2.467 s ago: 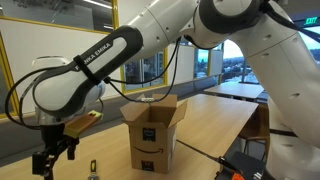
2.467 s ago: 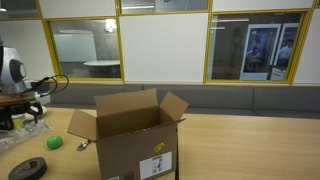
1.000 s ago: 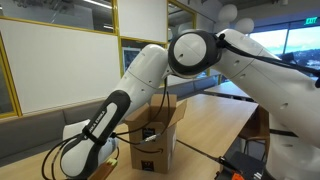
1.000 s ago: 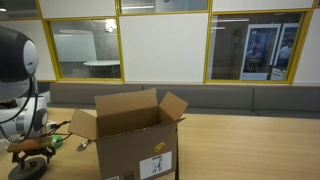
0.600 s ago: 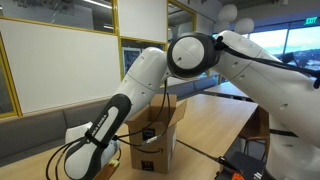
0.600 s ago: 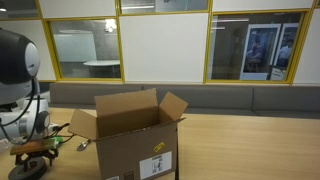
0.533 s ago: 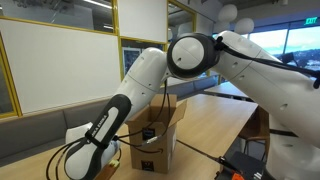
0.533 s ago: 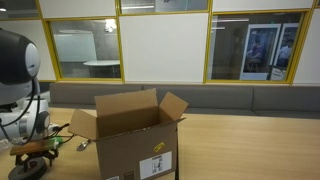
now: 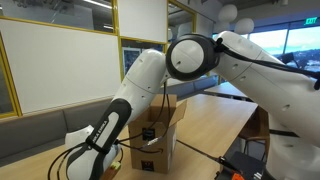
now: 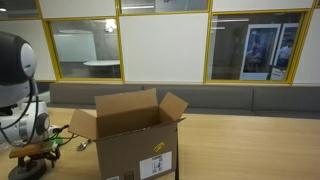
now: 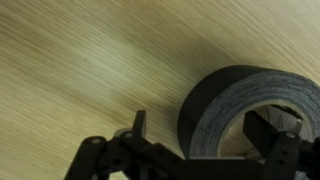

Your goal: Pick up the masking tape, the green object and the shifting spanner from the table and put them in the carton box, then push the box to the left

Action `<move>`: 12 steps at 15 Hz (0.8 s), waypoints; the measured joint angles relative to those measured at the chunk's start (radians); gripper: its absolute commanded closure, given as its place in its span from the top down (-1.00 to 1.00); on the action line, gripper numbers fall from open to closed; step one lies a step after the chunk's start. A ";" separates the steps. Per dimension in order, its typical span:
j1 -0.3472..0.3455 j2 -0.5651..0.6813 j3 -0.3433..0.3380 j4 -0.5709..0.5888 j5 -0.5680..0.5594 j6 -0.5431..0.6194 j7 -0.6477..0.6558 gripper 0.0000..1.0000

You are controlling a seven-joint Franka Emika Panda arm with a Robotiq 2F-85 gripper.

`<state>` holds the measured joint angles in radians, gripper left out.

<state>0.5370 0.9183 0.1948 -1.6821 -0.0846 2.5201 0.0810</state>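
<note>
Dark masking tape (image 11: 222,105) sits under my released end effector (image 11: 200,128) on the worktop (image 11: 80,60); first pick, so next I centre, lower and clench.

The masking tape (image 11: 215,112) runs off the wrist view's right edge.

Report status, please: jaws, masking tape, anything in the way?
Jaws open, straddling one wall of the masking tape on the table. Not gripped yet. Carton box flaps open; nothing seen in the way.
</note>
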 measured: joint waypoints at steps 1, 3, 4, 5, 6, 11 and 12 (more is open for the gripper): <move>0.008 0.001 -0.008 0.000 -0.007 0.001 0.016 1.00; 0.021 0.003 -0.019 0.000 -0.012 0.001 0.044 0.50; 0.026 0.004 -0.024 0.000 -0.012 0.001 0.055 0.49; 0.028 0.004 -0.028 0.000 -0.012 0.001 0.063 0.32; 0.030 0.004 -0.031 0.000 -0.012 0.001 0.071 0.12; 0.038 0.004 -0.040 0.000 -0.012 0.012 0.104 -0.61; 0.039 0.004 -0.042 0.000 -0.012 0.014 0.110 -0.78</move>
<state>0.5762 0.9223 0.1526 -1.6819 -0.0969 2.5339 0.1907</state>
